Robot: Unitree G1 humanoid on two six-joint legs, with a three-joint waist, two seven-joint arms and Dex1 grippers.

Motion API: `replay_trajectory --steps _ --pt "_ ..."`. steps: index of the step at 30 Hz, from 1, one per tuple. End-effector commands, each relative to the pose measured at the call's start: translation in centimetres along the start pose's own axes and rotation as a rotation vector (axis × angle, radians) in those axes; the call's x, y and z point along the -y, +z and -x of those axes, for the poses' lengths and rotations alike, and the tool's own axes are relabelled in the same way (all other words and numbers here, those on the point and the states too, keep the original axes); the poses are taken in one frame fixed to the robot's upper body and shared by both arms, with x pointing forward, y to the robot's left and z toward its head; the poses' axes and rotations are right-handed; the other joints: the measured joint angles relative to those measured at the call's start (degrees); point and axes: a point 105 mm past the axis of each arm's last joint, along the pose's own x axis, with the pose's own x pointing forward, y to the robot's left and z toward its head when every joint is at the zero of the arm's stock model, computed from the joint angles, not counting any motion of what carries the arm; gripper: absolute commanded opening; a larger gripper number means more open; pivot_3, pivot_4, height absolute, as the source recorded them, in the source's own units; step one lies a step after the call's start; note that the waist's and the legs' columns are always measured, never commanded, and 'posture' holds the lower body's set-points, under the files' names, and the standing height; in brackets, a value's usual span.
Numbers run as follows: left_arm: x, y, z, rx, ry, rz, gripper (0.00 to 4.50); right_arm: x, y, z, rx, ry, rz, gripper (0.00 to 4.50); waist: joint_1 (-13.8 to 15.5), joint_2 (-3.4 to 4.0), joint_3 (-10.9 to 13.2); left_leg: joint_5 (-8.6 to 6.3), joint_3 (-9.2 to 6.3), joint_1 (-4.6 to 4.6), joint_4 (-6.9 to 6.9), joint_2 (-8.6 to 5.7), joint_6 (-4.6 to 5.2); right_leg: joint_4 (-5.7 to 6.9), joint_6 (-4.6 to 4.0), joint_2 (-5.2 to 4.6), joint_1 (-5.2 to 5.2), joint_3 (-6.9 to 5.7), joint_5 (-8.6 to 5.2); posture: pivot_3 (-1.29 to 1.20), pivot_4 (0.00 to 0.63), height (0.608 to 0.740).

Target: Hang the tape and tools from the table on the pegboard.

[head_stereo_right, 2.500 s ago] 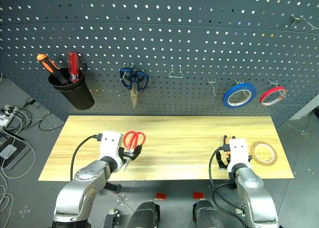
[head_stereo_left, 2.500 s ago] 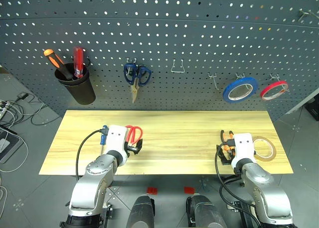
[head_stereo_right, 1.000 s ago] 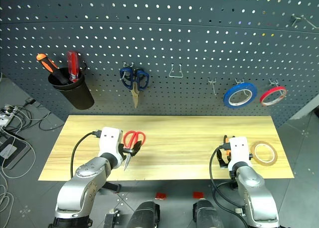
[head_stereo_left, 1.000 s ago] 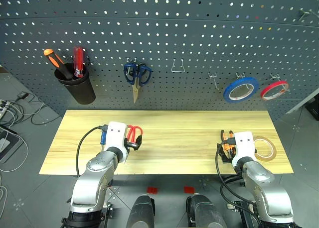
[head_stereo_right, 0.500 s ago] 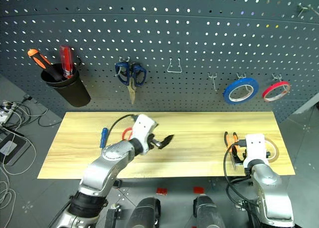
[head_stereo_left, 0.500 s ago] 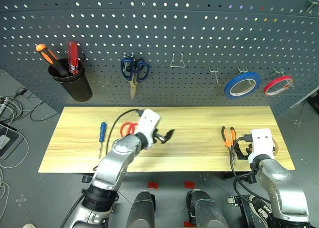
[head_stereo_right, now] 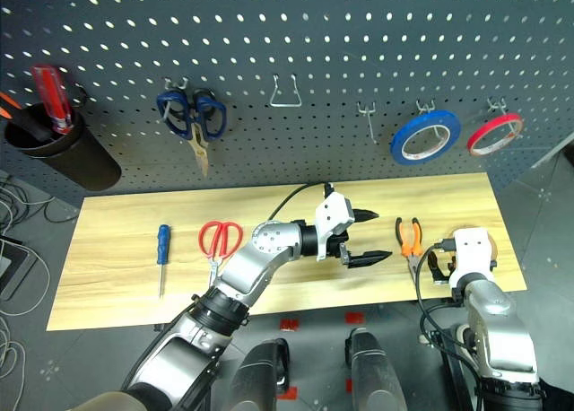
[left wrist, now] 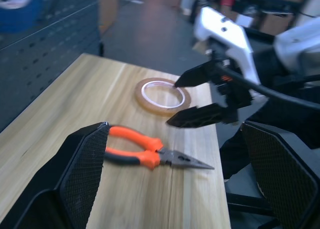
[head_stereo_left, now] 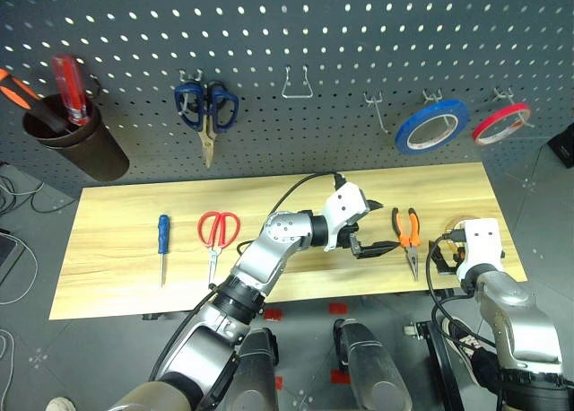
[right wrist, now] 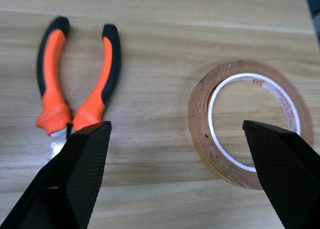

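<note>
Pliers (head_stereo_left: 409,240) now beside left gripper (head_stereo_left: 375,226)

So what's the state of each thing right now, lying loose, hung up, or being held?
Tape: flat on table.
Pliers: on table, unheld.
Red scissors: on table.
Blue screwdriver: on table.
Left end effector: open, empty.
Right end effector: open, empty.
Blue tape ring: hung on pegboard.

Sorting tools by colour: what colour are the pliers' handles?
Orange with black, on the pliers; clearest in the right wrist view.
</note>
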Motion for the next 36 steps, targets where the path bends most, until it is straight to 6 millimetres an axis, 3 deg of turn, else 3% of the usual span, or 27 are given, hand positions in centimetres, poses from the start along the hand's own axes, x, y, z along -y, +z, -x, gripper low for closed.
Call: replay_trajectory --steps 1,11,16,19,29,36 --pt "0.7 0.3 -0.9 0.026 -0.064 -0.098 4.47 1.2 1.1 -0.3 0.035 -0.035 -0.030 4.50 -0.14 0.03 0.86 0.01 0.02 -0.01 0.00 0.00 -0.02 0.01 0.00 0.00 -0.03 0.01 0.00 -0.11 0.493 0.740" --pt "0.8 0.8 -2.7 0.083 -0.096 -0.173 4.47 2.6 1.5 -2.0 0.023 -0.067 -0.089 4.50 -0.33 0.08 2.79 0.03 0.22 -0.16 0.01 0.00 -0.05 0.01 0.06 -0.16 -0.18 0.01 0.02 -0.12 0.508 0.740" --pt "0.6 1.2 -3.6 0.101 -0.091 -0.185 4.47 3.0 0.2 -2.1 -0.023 -0.082 -0.131 4.50 -0.46 0.07 2.91 0.03 0.33 -0.14 0.00 -0.01 -0.05 0.00 0.17 -0.18 -0.19 0.07 0.01 -0.12 0.511 0.740" --pt "0.3 1.4 -4.0 0.113 -0.076 -0.182 4.50 2.9 -0.3 -2.1 -0.039 -0.083 -0.162 3.93 -0.55 0.06 2.93 0.03 0.42 -0.14 -0.02 -0.01 -0.06 -0.01 0.20 -0.18 -0.19 0.09 0.00 -0.12 0.513 0.740" --pt "0.3 1.0 -3.5 0.112 -0.070 -0.172 4.50 2.5 -0.9 -2.4 -0.051 -0.086 -0.189 0.53 -0.63 0.02 3.12 0.04 0.73 -0.04 -0.03 0.03 -0.09 -0.02 0.36 -0.20 -0.19 0.27 0.00 -0.10 0.509 0.740" --pt "0.5 1.1 -3.4 0.117 -0.078 -0.149 4.50 2.3 0.5 -2.8 0.013 -0.090 -0.073 0.45 -0.64 0.02 3.12 0.06 0.91 0.02 0.00 0.03 -0.13 -0.05 0.57 -0.22 -0.19 0.42 0.11 -0.10 0.477 0.740"
